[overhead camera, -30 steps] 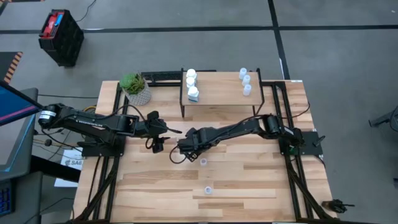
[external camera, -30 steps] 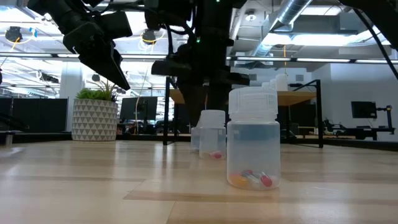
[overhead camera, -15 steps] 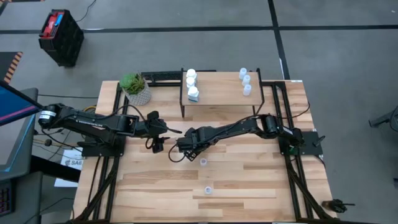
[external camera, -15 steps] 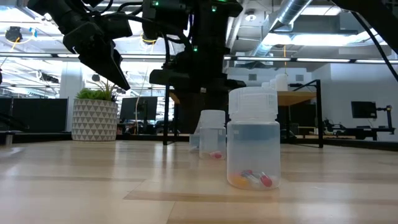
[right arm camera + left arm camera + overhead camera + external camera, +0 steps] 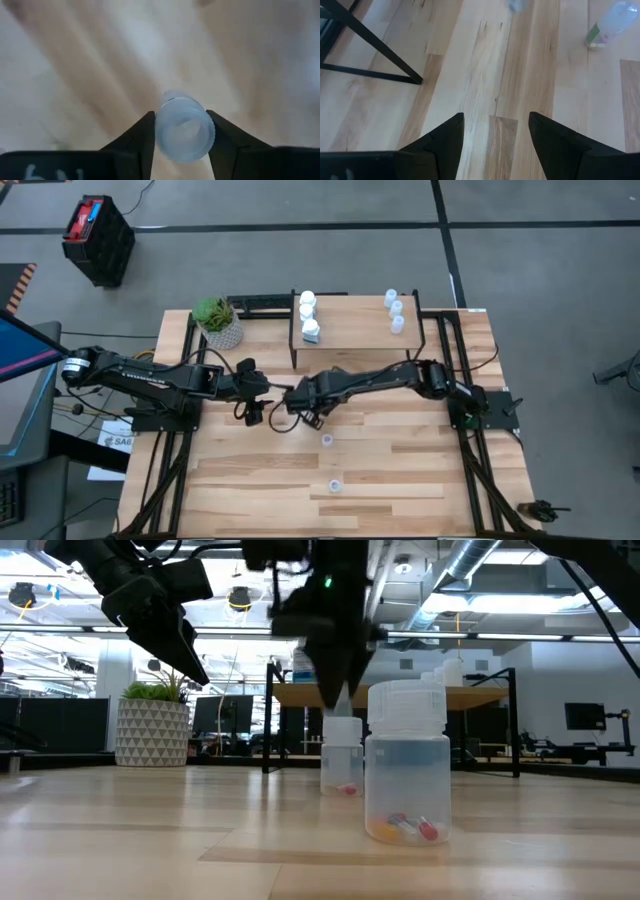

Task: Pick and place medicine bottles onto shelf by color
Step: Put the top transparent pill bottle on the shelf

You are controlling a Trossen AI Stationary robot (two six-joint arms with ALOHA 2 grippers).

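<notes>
My right gripper (image 5: 305,408) hangs over the table's middle, just in front of the shelf (image 5: 350,332), shut on a small translucent medicine bottle (image 5: 185,132). In the high view the gripper hides that bottle. Two more translucent bottles (image 5: 327,440) (image 5: 335,484) stand on their bases on the tabletop nearer the front. On the shelf, three white bottles (image 5: 308,315) stand at the left end and three translucent ones (image 5: 394,310) at the right end. My left gripper (image 5: 495,125) waits open above bare wood, left of the right gripper. My right gripper pinches the bottle's capped top (image 5: 162,131) between its two fingers, one on each opposite side. The fingers come from above, pointing steeply down. The bottle hangs upright below them, clear of the tabletop.
A white patterned plant pot (image 5: 218,323) stands at the far left beside the shelf. The shelf's black legs (image 5: 375,47) rise just beyond my left gripper. Open wood lies toward the table's near edge around the two loose bottles.
My right gripper has risen and drawn a little toward the far edge, rolling as it went. The bottle that stood behind the middle one in the low view has left the tabletop with it. The two other loose bottles have stayed in place.
</notes>
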